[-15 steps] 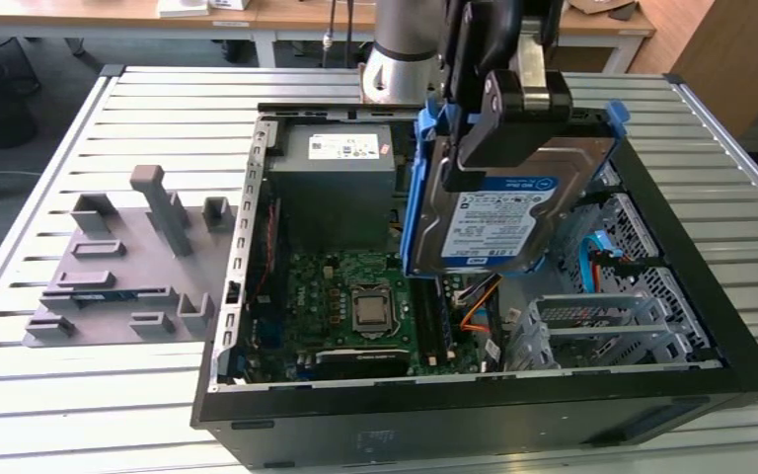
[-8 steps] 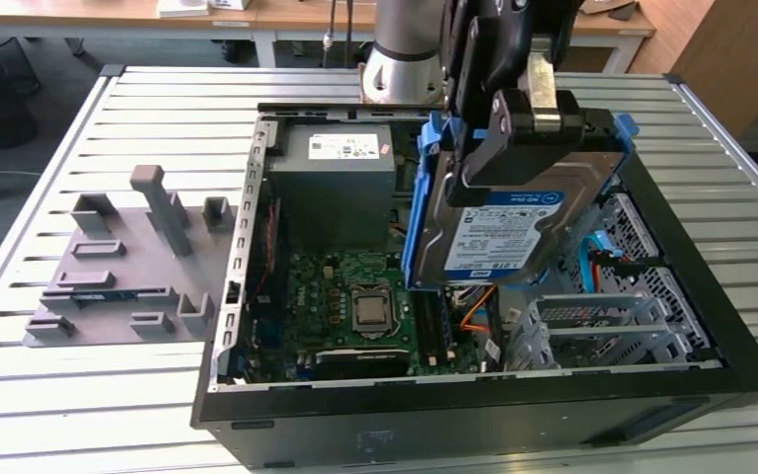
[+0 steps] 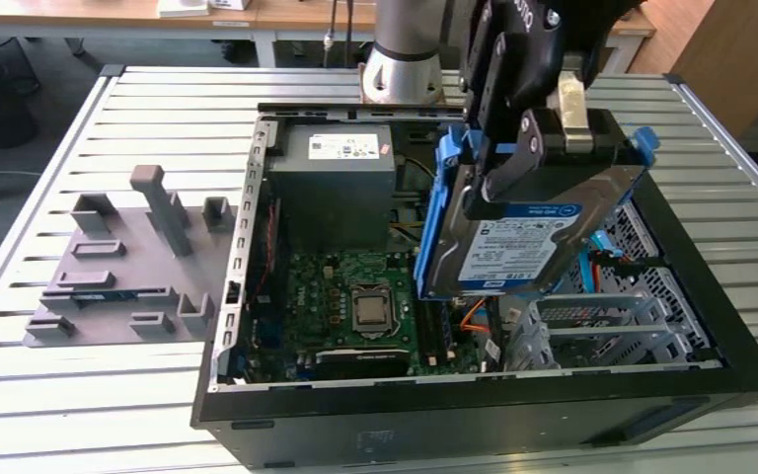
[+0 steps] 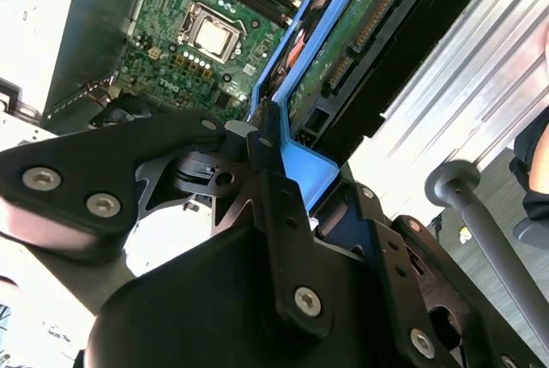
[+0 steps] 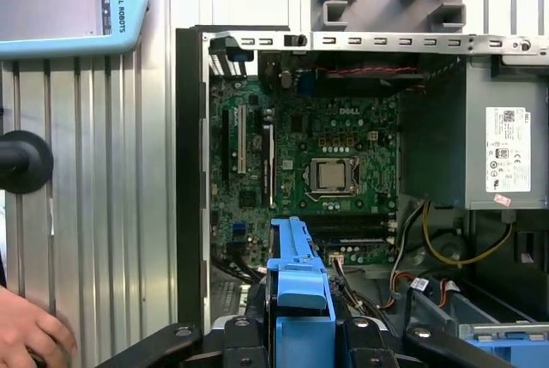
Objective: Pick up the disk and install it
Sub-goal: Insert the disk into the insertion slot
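The disk (image 3: 517, 242) is a silver hard drive with a white-and-blue label and blue side rails. It hangs nearly upright, label facing the exterior camera, above the right side of the open computer case (image 3: 485, 410). My gripper (image 3: 547, 158) is shut on its upper end, clamping the blue rail. In the second wrist view the black fingers (image 4: 262, 141) pinch the blue rail, and the disk's (image 4: 339, 46) green circuit underside shows beyond them. In the first wrist view the disk's blue rail (image 5: 300, 286) stands over the motherboard edge.
Inside the case are the motherboard (image 3: 352, 296), a grey power supply (image 3: 333, 183) and a metal drive cage (image 3: 616, 321) with blue parts. A grey slotted fixture (image 3: 129, 267) lies on the slatted table at the exterior view's left. A person's hand (image 5: 26, 334) is near the case.
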`<state>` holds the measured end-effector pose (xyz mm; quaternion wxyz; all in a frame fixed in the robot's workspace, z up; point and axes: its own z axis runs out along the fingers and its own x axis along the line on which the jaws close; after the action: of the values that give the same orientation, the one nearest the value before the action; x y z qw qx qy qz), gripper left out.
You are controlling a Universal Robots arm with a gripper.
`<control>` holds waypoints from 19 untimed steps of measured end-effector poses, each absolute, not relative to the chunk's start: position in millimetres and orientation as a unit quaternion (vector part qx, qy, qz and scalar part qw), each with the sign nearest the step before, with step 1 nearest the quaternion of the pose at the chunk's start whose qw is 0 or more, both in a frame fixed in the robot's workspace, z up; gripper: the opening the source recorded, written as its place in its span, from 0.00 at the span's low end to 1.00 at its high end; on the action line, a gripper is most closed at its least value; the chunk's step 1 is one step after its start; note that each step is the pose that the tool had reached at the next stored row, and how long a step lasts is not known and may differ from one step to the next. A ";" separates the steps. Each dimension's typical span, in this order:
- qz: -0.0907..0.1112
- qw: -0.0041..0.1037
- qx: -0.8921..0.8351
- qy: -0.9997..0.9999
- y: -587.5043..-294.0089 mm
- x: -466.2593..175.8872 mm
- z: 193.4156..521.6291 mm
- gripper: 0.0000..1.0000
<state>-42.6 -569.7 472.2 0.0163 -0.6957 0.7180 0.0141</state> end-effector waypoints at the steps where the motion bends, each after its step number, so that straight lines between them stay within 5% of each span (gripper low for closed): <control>1: 0.014 0.016 -0.696 0.718 -570.1 -40.4 471.9 0.36; 19: 0.014 0.016 -0.696 0.718 -572.7 -5.1 466.6 0.36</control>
<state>-5.1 -572.7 466.6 0.0161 -0.6957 0.7180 0.0141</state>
